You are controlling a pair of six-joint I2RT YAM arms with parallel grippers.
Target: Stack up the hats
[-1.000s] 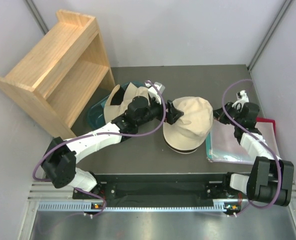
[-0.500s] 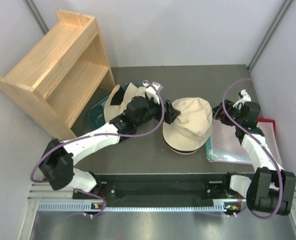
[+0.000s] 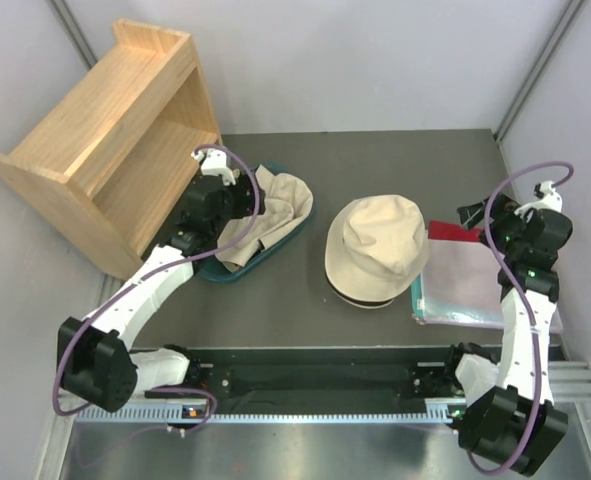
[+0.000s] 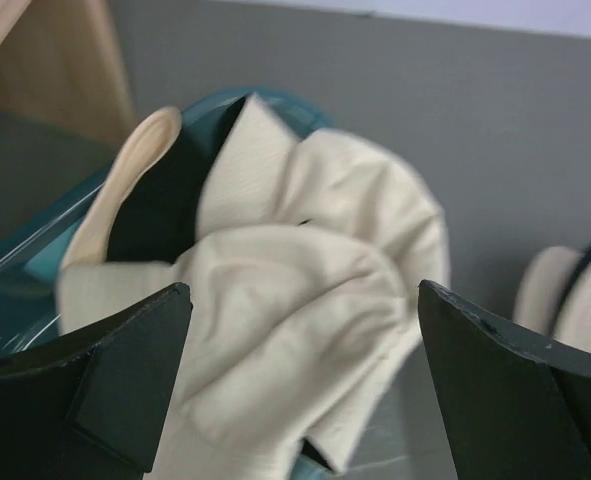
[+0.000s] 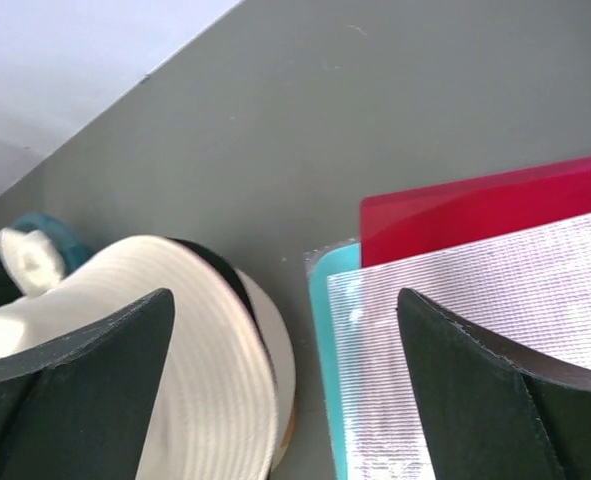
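- The left tool [image 4: 303, 300] is hanging spread wide and empty over the crumpled hats [image 3: 270, 205] lying in the teal tub [image 3: 230, 272]. If it is coming down here, I judge it risks pinching several folds or two hats at once, since cream cloth and black lining are bunching together.
- A finger may also be catching the tub rim and dragging the tub along the desk [image 3: 275, 310].
- A floppy hat gripped by one edge is likely to be sagging in transit and landing crooked on the stacked hat [image 3: 377, 250] in the middle of the desk.
- The right tool [image 5: 285, 300] is also standing spread with nothing between its fingers, over the plastic folders [image 3: 470, 285]. A low return could be snagging the stack's brim, which is touching the folder corner.
- Compared with a second ago, both tools are now sitting well away from the middle hat. The left one is swinging back to the tub, the right one is letting go and lifting off to the right, and a red folder [image 3: 453, 231] is showing.
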